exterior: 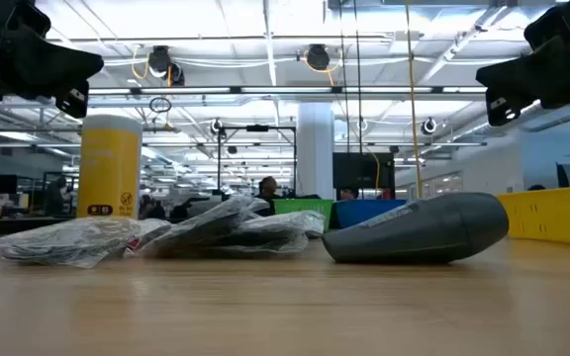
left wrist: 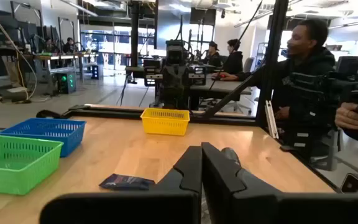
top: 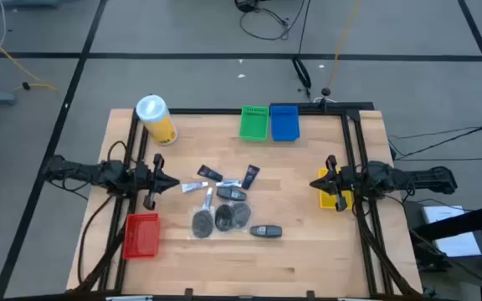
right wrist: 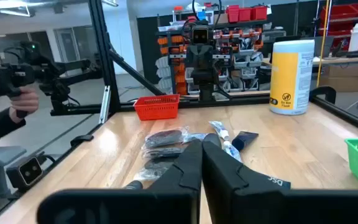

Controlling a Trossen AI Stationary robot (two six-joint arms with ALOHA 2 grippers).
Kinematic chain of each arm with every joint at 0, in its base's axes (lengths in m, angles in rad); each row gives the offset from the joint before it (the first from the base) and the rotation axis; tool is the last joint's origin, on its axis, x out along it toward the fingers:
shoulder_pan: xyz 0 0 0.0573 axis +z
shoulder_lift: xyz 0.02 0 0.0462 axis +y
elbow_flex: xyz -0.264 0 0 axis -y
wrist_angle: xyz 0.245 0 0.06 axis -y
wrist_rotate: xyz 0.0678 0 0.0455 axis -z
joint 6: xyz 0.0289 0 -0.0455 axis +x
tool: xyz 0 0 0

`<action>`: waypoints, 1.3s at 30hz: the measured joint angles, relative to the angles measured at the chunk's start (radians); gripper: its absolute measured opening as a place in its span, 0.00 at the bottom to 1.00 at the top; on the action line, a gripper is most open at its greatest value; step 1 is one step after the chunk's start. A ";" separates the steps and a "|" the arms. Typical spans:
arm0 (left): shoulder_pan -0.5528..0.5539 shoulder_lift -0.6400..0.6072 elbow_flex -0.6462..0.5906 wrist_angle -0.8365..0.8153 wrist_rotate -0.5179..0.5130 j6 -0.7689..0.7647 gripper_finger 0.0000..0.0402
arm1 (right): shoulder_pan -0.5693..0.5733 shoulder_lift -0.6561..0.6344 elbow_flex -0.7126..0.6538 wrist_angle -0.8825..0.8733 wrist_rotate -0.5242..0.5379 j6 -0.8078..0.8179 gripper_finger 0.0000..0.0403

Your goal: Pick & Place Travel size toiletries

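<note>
Nearest you, toward the front of the wooden bench (top: 308,259), a dark oblong bottle (top: 265,231) lies on its side, the frontmost piece of the travel size toiletries (top: 224,205). Just behind it three round dark-grey discs (top: 222,219) sit bunched together, touching or nearly so, some in clear crinkled wrap. Beyond those, a second dark bottle (top: 230,194) and a few flat tubes and sachets (top: 210,174) with white and blue marks are scattered loosely near the bench's middle; you cannot count them exactly. To the front left of the cluster sits the red tray (top: 141,235), well apart from it. Your left gripper (top: 174,184) hangs above the bench at the left edge, fingers pressed together on nothing, pointing inward at the pile. Your right gripper (top: 315,183) mirrors it at the right edge, fingers likewise closed and empty, poised over the yellow tray (top: 331,199). Farther back, the green tray (top: 254,122) and blue tray (top: 284,122) stand side by side at the rear edge, touching or just beside each other. The tall yellow canister (top: 156,119) with its white lid stands upright at the rear left corner. Past the bench, a seated person (left wrist: 303,81) in dark clothing holds a handheld device beside the frame.
</note>
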State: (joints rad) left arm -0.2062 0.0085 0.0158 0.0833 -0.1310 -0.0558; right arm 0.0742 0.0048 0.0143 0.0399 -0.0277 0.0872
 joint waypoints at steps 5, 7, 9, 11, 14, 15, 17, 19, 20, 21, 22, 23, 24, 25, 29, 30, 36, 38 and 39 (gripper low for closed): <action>0.000 0.000 0.000 0.000 0.000 0.006 0.01 | 0.000 0.000 0.000 0.000 -0.001 -0.002 0.01; 0.000 0.000 0.000 0.000 0.000 0.005 0.01 | 0.000 0.000 0.000 0.000 -0.002 -0.002 0.01; 0.000 0.000 0.000 0.000 0.000 0.005 0.01 | 0.000 0.000 0.000 0.000 -0.002 -0.002 0.01; 0.000 0.000 0.000 0.000 0.000 0.005 0.01 | 0.000 0.000 0.000 0.000 -0.002 -0.002 0.01; 0.000 0.000 0.000 0.000 0.000 0.002 0.01 | 0.000 0.000 0.000 0.000 -0.001 -0.002 0.01; 0.000 0.000 0.000 0.000 0.000 -0.006 0.01 | 0.000 0.000 0.000 0.000 -0.001 -0.002 0.01; 0.000 0.000 0.000 0.000 0.000 -0.011 0.01 | 0.000 0.000 0.000 0.000 -0.001 -0.002 0.01; 0.000 0.000 0.000 0.013 -0.009 0.009 0.01 | 0.000 0.000 0.000 0.000 -0.001 -0.002 0.01; 0.000 0.004 0.000 0.031 -0.017 0.020 0.01 | 0.000 0.000 0.000 0.000 -0.001 -0.002 0.01; 0.000 0.014 0.000 0.054 -0.021 0.036 0.01 | 0.000 0.000 0.000 0.002 -0.001 -0.002 0.01; 0.000 0.029 0.000 0.076 -0.025 0.055 0.01 | 0.000 0.000 0.000 0.007 -0.001 -0.003 0.01; 0.000 0.053 0.000 0.099 -0.028 0.070 0.01 | 0.000 0.000 0.000 0.013 -0.002 -0.007 0.01; 0.000 0.084 0.000 0.130 -0.032 0.077 0.01 | 0.000 0.000 0.000 0.027 -0.002 -0.015 0.01; 0.000 0.120 0.000 0.166 -0.043 0.080 0.01 | 0.000 0.000 0.000 0.044 -0.002 -0.020 0.01; 0.000 0.310 0.009 0.269 -0.105 0.079 0.01 | 0.000 0.000 0.000 0.058 -0.002 -0.021 0.01; 0.000 0.362 0.020 0.273 -0.125 0.072 0.01 | 0.000 0.001 0.000 0.054 -0.002 -0.021 0.01; 0.000 0.670 0.163 0.262 -0.168 0.048 0.01 | 0.000 0.018 0.000 0.060 0.001 -0.021 0.01; -0.001 0.766 0.231 0.215 -0.185 0.053 0.02 | 0.000 0.026 0.000 0.059 0.002 -0.021 0.01; -0.001 0.811 0.269 0.178 -0.193 0.046 0.02 | 0.000 0.029 0.000 0.060 0.003 -0.021 0.01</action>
State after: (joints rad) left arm -0.2070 0.8191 0.2846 0.2611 -0.3237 -0.0093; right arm 0.0742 0.0334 0.0143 0.0995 -0.0249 0.0662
